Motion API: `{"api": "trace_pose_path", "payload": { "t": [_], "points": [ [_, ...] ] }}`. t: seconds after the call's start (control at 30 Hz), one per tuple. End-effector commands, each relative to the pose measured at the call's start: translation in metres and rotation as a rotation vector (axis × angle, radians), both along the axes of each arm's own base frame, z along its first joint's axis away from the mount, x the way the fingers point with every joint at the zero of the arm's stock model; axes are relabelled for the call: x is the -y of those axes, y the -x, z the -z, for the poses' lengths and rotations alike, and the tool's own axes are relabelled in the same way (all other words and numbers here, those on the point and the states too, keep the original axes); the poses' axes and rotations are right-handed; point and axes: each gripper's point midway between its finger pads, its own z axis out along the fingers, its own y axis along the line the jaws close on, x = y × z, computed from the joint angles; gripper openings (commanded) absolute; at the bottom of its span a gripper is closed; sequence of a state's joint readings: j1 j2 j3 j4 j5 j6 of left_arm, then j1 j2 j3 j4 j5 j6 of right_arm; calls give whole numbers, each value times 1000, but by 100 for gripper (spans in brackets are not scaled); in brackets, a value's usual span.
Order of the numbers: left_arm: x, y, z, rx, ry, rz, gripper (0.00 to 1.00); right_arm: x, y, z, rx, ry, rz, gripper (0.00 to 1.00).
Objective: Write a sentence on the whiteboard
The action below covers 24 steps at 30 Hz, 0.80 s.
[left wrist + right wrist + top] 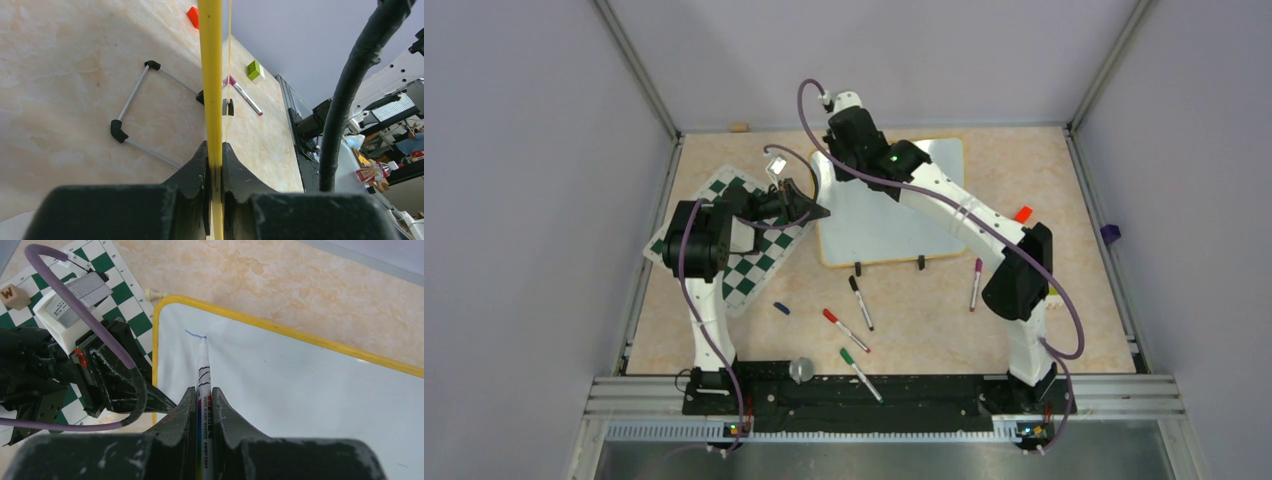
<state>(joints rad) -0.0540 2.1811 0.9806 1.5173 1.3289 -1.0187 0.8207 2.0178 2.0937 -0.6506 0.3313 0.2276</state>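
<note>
The whiteboard (874,235) sits at the back middle of the surface (924,330). The left gripper (215,152) has its jaws clenched on the board's yellow rim. The right gripper (202,397) has its jaws grasping a marker (203,365), tip on the board, where the sentence (195,333) is just one short blue line. The right arm (964,215) hides part of the board from above. A chess mat (759,270) lies beside the board, with four loose pens (861,302) in front. The surface is tan, and the walls (514,200) are grey.
</note>
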Motion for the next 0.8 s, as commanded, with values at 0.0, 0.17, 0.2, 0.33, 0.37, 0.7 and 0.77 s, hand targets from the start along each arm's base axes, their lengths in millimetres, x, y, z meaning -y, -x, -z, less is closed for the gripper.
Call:
{"api": "trace_pose_path", "payload": {
  "t": [0.0, 0.17, 0.2, 0.33, 0.37, 0.7, 0.77],
  "points": [
    [-1, 7, -16, 196, -16, 25, 0, 1, 5, -57, 103, -104, -30, 0],
    [0, 7, -17, 198, -16, 27, 0, -2, 5, -49, 86, -98, -45, 0],
    [-1, 7, -17, 199, -16, 26, 0, -3, 5, -48, 82, -97, -46, 0],
    [-1, 8, -16, 196, -17, 27, 0, -4, 4, -42, 69, -90, -43, 0],
    [-1, 8, -17, 198, -17, 28, 0, -4, 3, -40, 65, -87, -41, 0],
    [0, 9, -16, 196, -17, 27, 0, -11, 0, -28, 45, -79, -45, 0],
    [-1, 8, -16, 197, -17, 26, 0, -12, -1, -27, 43, -76, -48, 0]
  ]
}}
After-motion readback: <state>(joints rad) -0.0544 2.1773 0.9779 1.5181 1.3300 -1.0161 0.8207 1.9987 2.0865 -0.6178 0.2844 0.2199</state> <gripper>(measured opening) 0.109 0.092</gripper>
